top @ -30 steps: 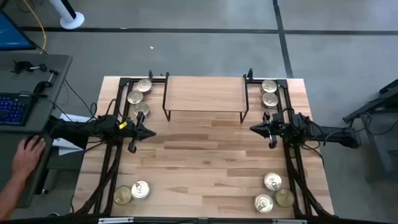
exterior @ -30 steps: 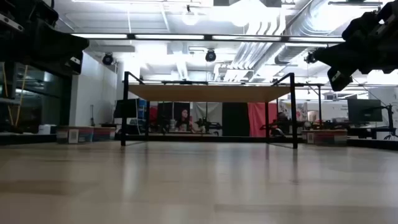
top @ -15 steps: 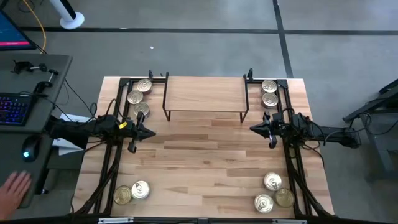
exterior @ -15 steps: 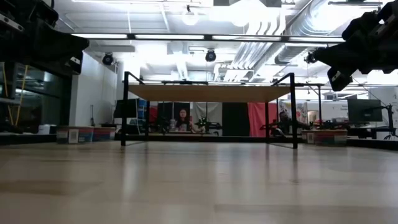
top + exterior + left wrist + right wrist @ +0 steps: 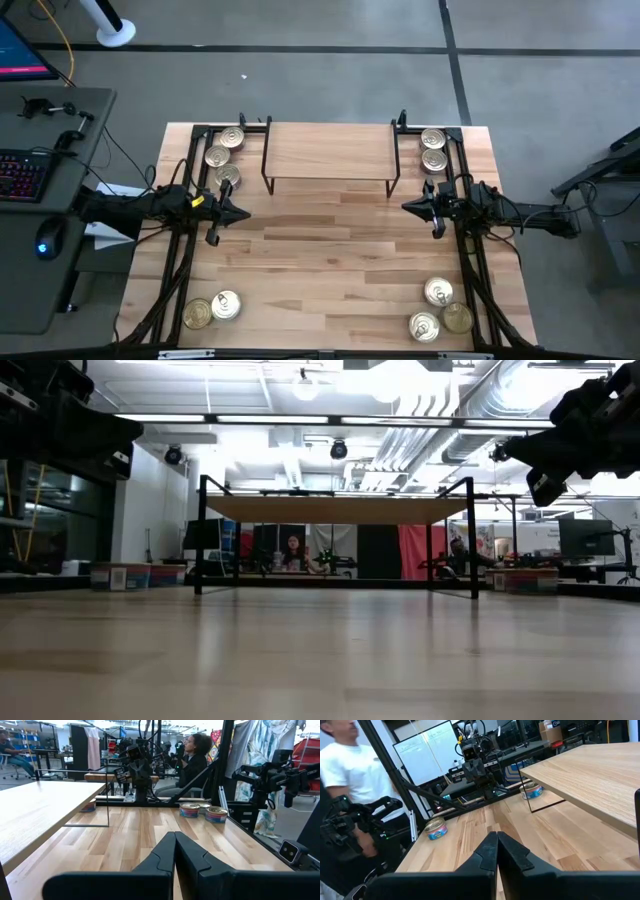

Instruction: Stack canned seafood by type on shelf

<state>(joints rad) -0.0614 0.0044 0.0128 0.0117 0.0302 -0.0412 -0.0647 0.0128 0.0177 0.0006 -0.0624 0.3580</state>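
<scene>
The shelf, a light-wood board on thin black legs, stands at the table's far middle. Tins of canned seafood lie flat on the table in four groups: far left, far right, near left and near right. My left gripper hovers level at the table's left, shut and empty, its fingertips together. My right gripper mirrors it at the right, also shut and empty. Both point toward the table's middle, clear of every tin.
Black arm frames run along both side edges of the table. The planks between the grippers and in front of the shelf are bare. A desk with a keyboard stands left of the table. A person in a white shirt shows beyond it.
A person's hand at the desk left of the table has drawn back toward the near side and out of the high view. Both arms and all the tins have kept still.
</scene>
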